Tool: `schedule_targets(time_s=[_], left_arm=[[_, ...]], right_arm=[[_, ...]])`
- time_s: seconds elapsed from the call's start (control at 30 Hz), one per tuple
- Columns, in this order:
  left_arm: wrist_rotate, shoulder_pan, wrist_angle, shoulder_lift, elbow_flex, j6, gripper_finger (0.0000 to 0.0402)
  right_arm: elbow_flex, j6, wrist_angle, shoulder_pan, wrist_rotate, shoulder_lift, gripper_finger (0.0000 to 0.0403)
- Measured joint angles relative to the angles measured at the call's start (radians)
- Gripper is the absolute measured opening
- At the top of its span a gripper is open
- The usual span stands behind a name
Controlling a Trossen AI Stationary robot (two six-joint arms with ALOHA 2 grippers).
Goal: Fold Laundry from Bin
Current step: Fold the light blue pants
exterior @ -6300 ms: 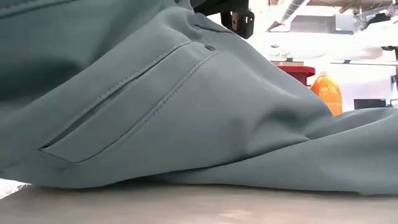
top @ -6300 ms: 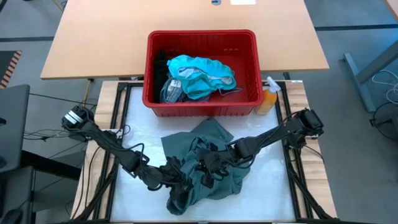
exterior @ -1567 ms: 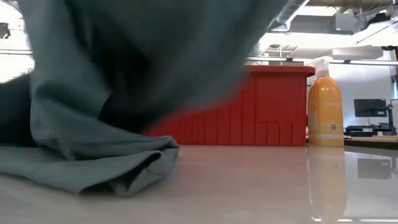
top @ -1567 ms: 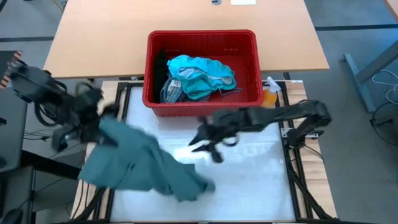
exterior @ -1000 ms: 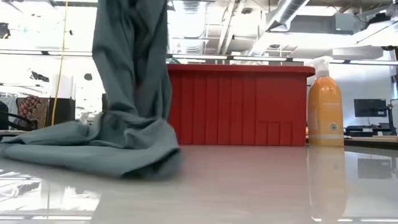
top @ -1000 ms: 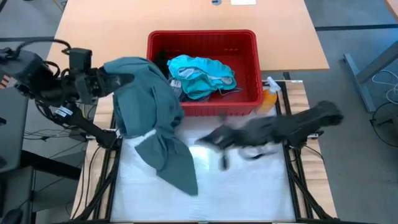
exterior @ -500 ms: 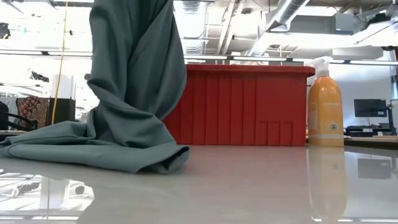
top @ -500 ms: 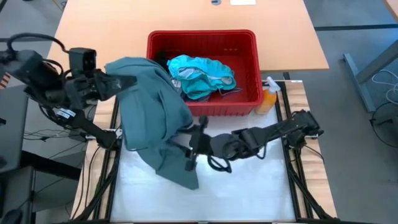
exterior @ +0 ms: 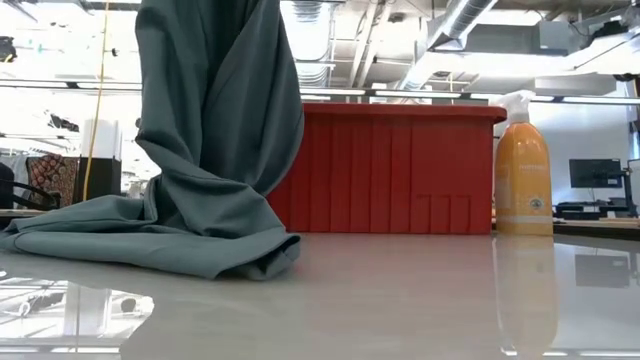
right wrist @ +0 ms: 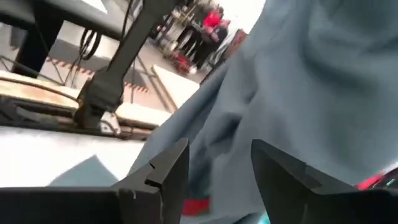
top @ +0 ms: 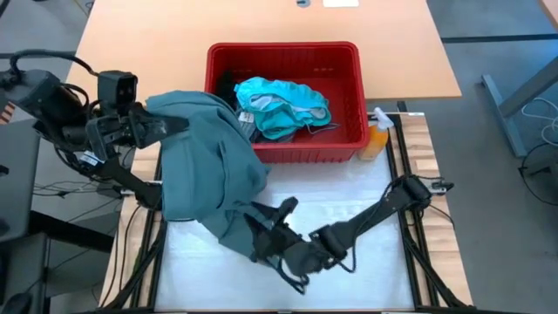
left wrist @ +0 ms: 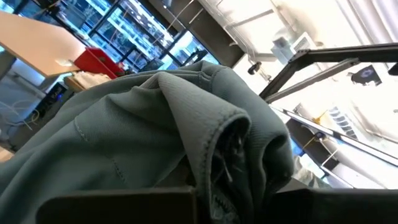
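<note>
A dull grey-green garment hangs from my left gripper, which is shut on it high over the table's left edge. The garment's lower end lies bunched on the table. My right gripper is open and raised near the table's front, right beside the garment. In the right wrist view its gap faces the hanging cloth. The red bin stands at the far side. It holds teal garments and a black one. My left gripper pinches a bunched fold of several layers at the garment's top end, coming roughly level from the table's left. The garment drapes down from the fingers, slack, and its lower end rests on the table. My right gripper: whether its fingers touch the cloth, I cannot tell.
An orange spray bottle stands at the bin's right near corner. The table surface to the right of the garment is bare white. A wooden tabletop lies behind the bin.
My right gripper has risen and rolled, and now sits beside the garment. My left gripper keeps the garment raised. The hanging part has spread a little wider.
</note>
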Motion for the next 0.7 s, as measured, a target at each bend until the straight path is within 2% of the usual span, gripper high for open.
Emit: schedule_targets(time_s=[0.1, 0.17, 0.43, 0.7], left_arm=[[0.009, 0.000, 0.001, 0.000, 0.000, -0.003, 0.0024], [0.009, 0.000, 0.004, 0.000, 0.000, -0.003, 0.0024], [0.005, 0.000, 0.007, 0.000, 0.000, -0.005, 0.0025], [-0.015, 0.000, 0.012, 0.006, 0.000, -0.006, 0.0025]], right_arm=[[0.005, -0.181, 0.167, 0.006, 0.070, -0.015, 0.0196], [0.009, -0.247, 0.220, -0.004, 0.073, -0.023, 0.0196], [0.005, -0.230, 0.184, -0.026, -0.046, -0.017, 0.0197], [0.005, -0.238, 0.102, -0.038, -0.038, -0.015, 0.0196]])
